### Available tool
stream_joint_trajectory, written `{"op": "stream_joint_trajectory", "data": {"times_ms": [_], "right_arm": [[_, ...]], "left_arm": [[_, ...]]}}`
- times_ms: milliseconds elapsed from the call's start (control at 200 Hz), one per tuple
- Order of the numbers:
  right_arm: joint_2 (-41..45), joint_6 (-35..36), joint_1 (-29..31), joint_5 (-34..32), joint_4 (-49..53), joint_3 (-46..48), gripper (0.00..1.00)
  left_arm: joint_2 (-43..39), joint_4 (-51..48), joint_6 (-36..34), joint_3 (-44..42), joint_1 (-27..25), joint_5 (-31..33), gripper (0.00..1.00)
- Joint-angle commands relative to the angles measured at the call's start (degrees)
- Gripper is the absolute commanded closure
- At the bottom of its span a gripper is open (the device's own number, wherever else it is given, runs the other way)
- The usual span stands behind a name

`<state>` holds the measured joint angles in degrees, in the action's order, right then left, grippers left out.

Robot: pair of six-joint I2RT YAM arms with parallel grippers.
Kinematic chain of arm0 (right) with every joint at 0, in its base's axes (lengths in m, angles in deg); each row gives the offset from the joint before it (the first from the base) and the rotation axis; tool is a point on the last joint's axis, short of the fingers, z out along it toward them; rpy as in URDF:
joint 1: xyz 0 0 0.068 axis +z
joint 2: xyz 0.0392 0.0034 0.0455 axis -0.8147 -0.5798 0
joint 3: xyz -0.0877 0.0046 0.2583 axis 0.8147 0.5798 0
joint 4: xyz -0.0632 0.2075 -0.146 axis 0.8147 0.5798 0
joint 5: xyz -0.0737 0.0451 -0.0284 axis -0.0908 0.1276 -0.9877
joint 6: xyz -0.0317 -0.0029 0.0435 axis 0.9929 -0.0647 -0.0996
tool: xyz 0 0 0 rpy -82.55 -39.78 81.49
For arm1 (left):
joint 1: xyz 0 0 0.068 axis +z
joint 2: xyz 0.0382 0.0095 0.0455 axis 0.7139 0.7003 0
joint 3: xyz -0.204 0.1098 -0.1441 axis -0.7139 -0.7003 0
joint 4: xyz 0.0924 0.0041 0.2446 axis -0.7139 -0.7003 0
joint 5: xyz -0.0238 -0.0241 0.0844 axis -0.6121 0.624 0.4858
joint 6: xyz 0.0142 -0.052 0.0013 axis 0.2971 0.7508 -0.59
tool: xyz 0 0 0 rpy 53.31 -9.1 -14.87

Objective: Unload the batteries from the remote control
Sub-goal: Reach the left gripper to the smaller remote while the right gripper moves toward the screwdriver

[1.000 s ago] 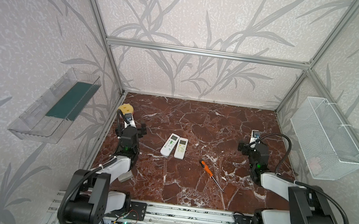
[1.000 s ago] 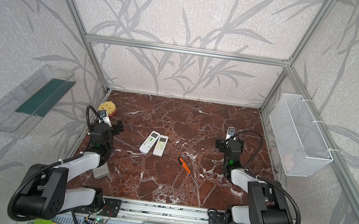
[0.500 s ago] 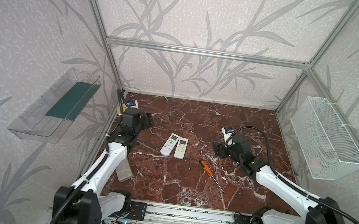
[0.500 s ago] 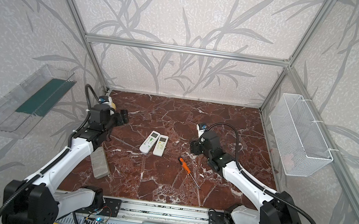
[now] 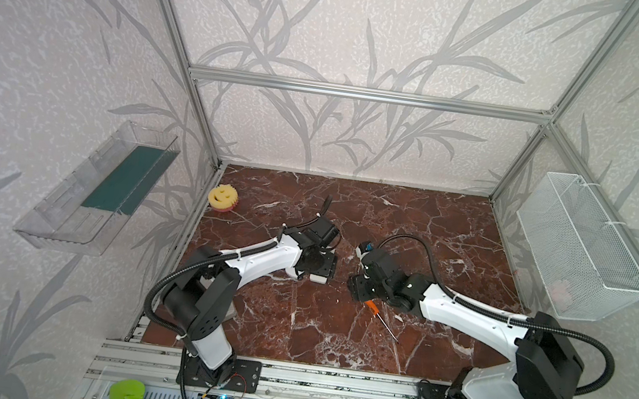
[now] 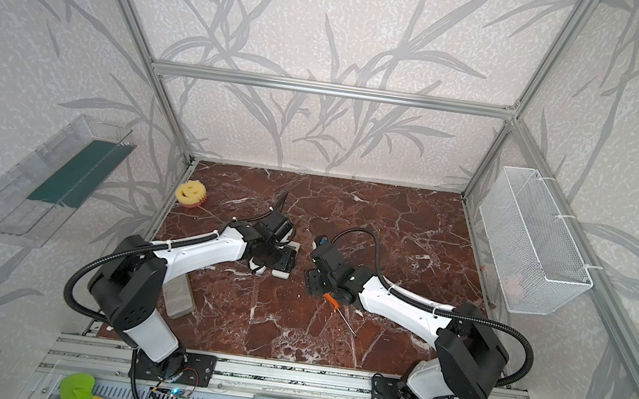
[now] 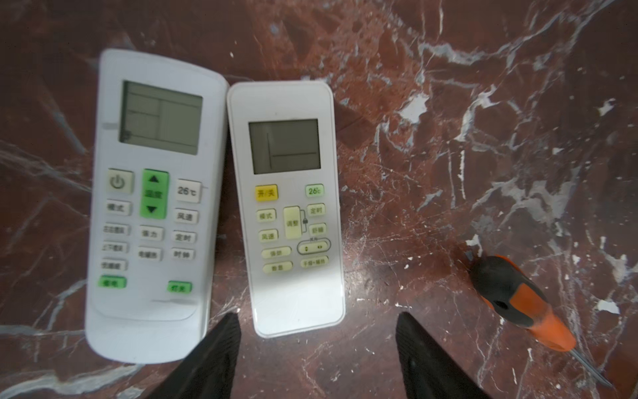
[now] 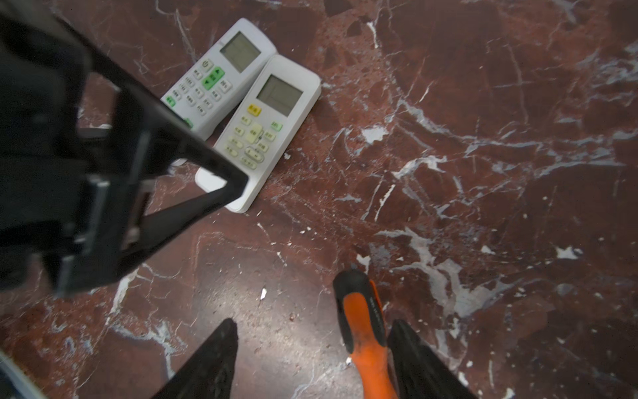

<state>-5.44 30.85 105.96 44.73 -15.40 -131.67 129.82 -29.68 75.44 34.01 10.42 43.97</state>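
Two remotes (image 7: 290, 207), now under left gripper (image 7: 316, 316)

We see a larger white remote (image 7: 152, 214) with a green rocker and a smaller white remote (image 7: 291, 214) with a yellow button, both flat, screens and buttons up, side by side and touching on the red marble surface (image 7: 483, 155)

Left tool (image 7: 316, 321) and right tool (image 8: 312, 324), both low, jaws apart.

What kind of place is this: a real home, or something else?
Probably a robot test booth, not a home: an aluminium frame holds wallpapered panels, and two arms are bolted to a rail beside a marble-patterned tabletop.
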Motion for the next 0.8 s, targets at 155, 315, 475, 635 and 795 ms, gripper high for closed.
{"op": "stream_joint_trajectory", "data": {"times_ms": [155,315,475,635,795], "right_arm": [[2.03,-4.2,1.11,2.23,-2.18,3.92,0.53],[1.62,-4.99,1.11,3.5,-3.5,4.49,0.52],[0.55,-6.17,1.14,4.26,-4.3,4.42,0.49],[0.1,-9.46,1.12,4.31,-5.4,4.81,0.46],[1.42,-14.12,0.75,5.47,-9.69,7.36,0.45]], "left_arm": [[5.17,0.49,4.37,2.33,-0.53,4.02,0.26],[8.42,2.02,4.69,3.15,-0.48,5.82,0.22],[11.08,5.54,5.32,3.53,-0.55,3.1,0.24],[11.65,6.88,5.94,3.97,-0.58,2.59,0.4],[10.29,6.66,6.12,4.28,-0.58,1.31,0.55]]}}
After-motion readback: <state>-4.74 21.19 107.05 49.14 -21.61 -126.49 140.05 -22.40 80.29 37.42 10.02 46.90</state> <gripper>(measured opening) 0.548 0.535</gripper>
